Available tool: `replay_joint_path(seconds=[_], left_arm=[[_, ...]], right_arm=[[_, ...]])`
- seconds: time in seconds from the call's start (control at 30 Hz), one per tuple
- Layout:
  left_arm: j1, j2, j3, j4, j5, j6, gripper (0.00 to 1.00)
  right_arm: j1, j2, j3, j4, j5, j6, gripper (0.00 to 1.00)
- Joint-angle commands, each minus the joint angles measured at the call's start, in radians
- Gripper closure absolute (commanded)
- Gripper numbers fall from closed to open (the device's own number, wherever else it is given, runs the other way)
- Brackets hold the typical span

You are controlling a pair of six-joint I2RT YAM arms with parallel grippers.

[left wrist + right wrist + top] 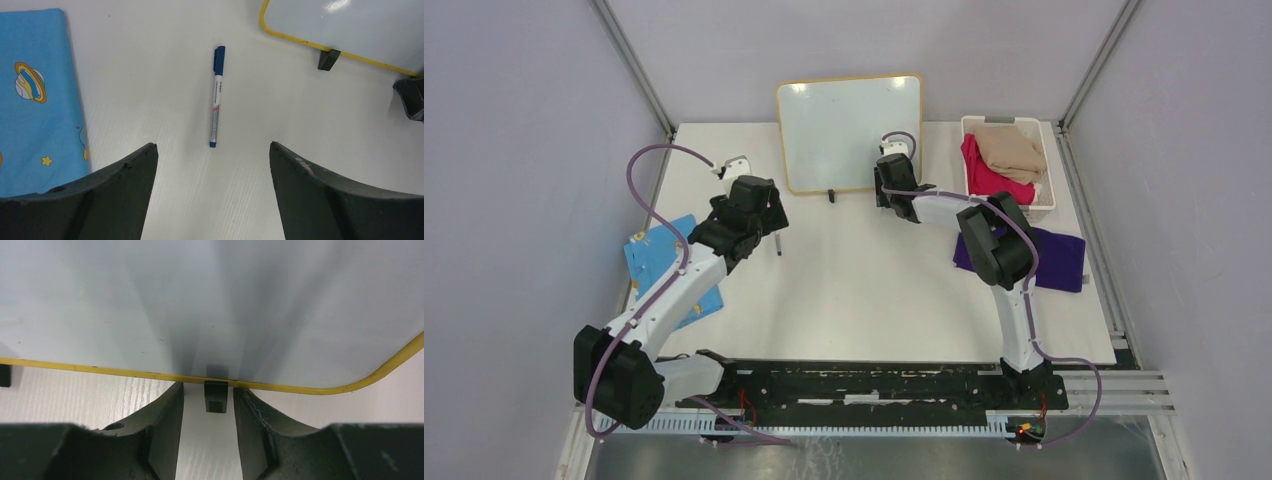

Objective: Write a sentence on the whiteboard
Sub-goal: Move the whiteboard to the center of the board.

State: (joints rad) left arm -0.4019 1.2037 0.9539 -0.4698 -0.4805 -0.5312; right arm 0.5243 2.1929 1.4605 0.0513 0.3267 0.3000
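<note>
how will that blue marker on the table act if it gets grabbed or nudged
The marker looks stiff, slim and probably light. Its round barrel lies flat on the smooth table, so a sideways nudge would likely roll it. Its glossy body may slip unless gripped across its middle.

From above, the right arm (944, 208) covers the whiteboard (849, 130) at its lower right corner, so only 1 black foot (831, 196) shows there. The marker (778, 246) is just a thin dark sliver. The left arm (674, 290) hides part of the blue cloth (652, 255), and the right elbow hides part of the purple cloth (1059, 260). At the left wrist, the marker's label is too small to read. At the right wrist, the whiteboard runs off 3 edges.
</note>
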Motion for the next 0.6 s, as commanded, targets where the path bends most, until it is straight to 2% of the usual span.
replay_joint_path(seconds=[0.0,0.27,0.5,0.57], left_arm=[[-0.006,0.007,0.016,0.029,-0.032,0.046,0.13],[-0.006,0.011,0.017,0.028,-0.029,0.046,0.13],[-0.009,0.004,0.016,0.03,-0.028,0.046,0.13],[-0.013,-0.001,0.014,0.028,-0.031,0.046,0.13]], right_arm=[[-0.013,0.02,0.04,0.025,0.003,-0.002,0.55],[-0.013,-0.004,-0.013,0.047,-0.006,-0.011,0.72],[-0.012,-0.07,-0.147,0.089,-0.011,-0.019,1.0],[-0.012,-0.107,-0.209,0.114,-0.014,-0.023,1.0]])
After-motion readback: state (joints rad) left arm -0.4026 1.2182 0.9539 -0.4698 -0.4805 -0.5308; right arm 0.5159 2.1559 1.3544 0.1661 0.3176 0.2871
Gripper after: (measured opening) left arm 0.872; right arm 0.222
